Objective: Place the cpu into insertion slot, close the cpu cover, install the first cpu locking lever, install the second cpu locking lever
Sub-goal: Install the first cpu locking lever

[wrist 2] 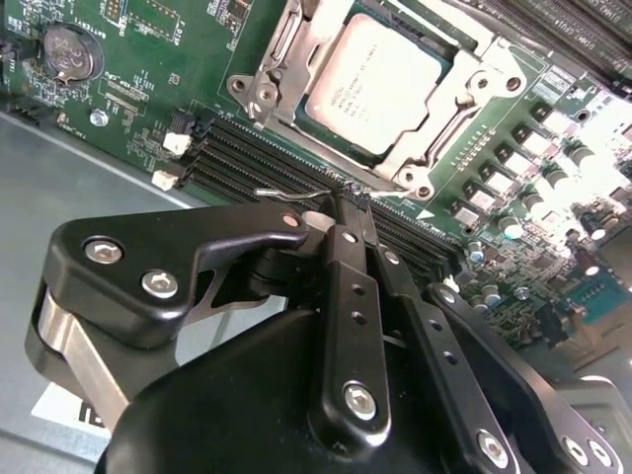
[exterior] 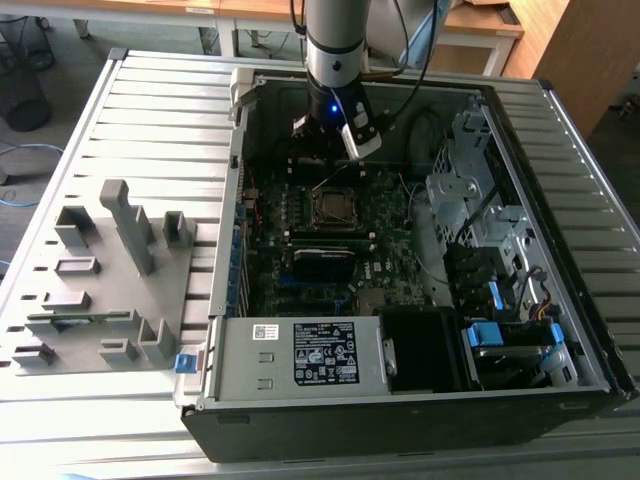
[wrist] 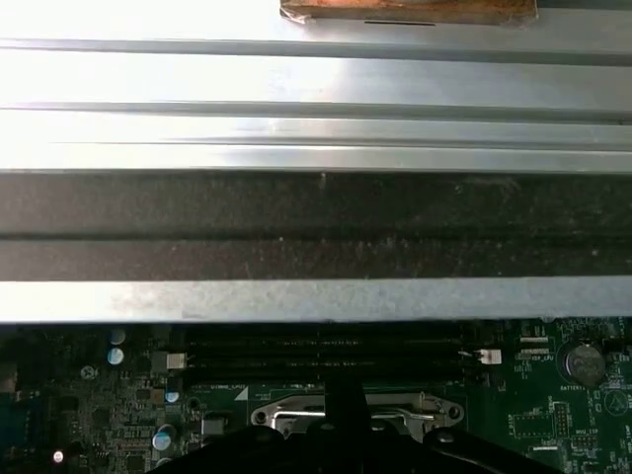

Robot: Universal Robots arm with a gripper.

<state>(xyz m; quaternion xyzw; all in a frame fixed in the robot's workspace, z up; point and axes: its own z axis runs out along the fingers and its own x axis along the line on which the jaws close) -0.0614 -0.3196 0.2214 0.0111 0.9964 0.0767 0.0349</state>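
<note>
1. One arm (exterior: 335, 50) reaches down into the open computer case (exterior: 560, 240). Its gripper (wrist 2: 351, 204) hangs just beside the insertion slot (exterior: 318, 208), on the side where the long memory slots (wrist 2: 247, 158) run.
2. You will find the two black fingers (wrist 2: 341, 296) pressed together, with no gap showing at their tips.
3. A thin silver locking lever (wrist 2: 291, 193) meets those tips, lying over the memory slots. You cannot tell from the pictures whether the fingers actually clamp it or only touch it.
4. The cpu (wrist 2: 370, 89) already sits in the insertion slot, its dull metal top facing up.
5. The cpu cover (wrist 2: 464, 94) lies flat over the cpu, and the chip shows through its window.
6. Between the gripper and the insertion slot you have only the memory slots and the lever wire.
7. Two small white connectors (wrist 2: 178, 143) stand at the end of the memory slots. A coin battery (wrist 2: 67, 54) sits on the green motherboard (wrist 2: 148, 89), further from the insertion slot than they are.
8. A row of small grey components (wrist 2: 538, 163) crowds the board on another side of the insertion slot.
9. In the first wrist view, the dark case wall (wrist: 316, 227) rises just beyond the memory slots, with the slatted table (wrist: 316, 89) behind it.
10. In the exterior view, a metal drive cage (exterior: 470, 190) stands to the exterior view's right of the insertion slot. A labelled power supply (exterior: 300, 355) sits nearer the camera. A grey fixture tray (exterior: 100, 270) lies outside the case, well to the exterior view's left.
</note>
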